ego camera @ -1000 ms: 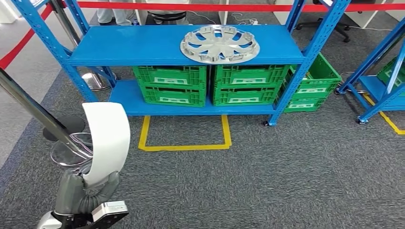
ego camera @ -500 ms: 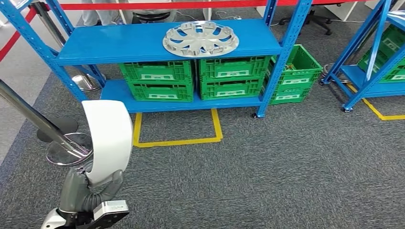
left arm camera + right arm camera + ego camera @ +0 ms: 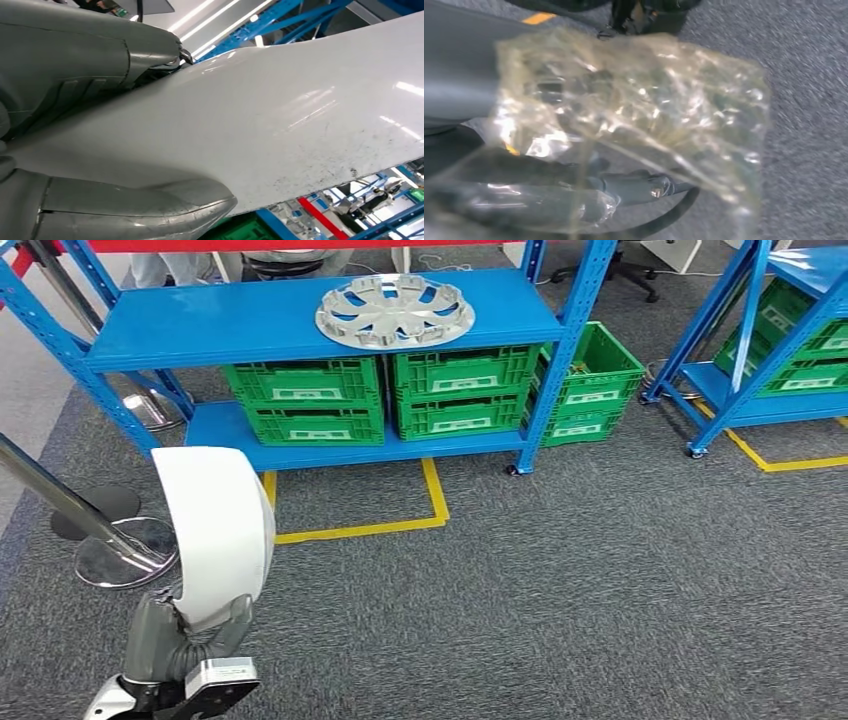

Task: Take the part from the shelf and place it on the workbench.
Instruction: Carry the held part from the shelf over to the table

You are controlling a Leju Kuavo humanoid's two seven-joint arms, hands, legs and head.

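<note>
Crinkled plastic film blurs the right hand, its grasp unreadable. Left hand clasps the curved white part, well short of the blue shelf.

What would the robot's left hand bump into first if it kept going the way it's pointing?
Probably nothing soon. The left hand, gripping the white curved part, points across grey carpet toward the blue shelf. The shelf's lower level looks first in line, though depth is unclear.
</note>
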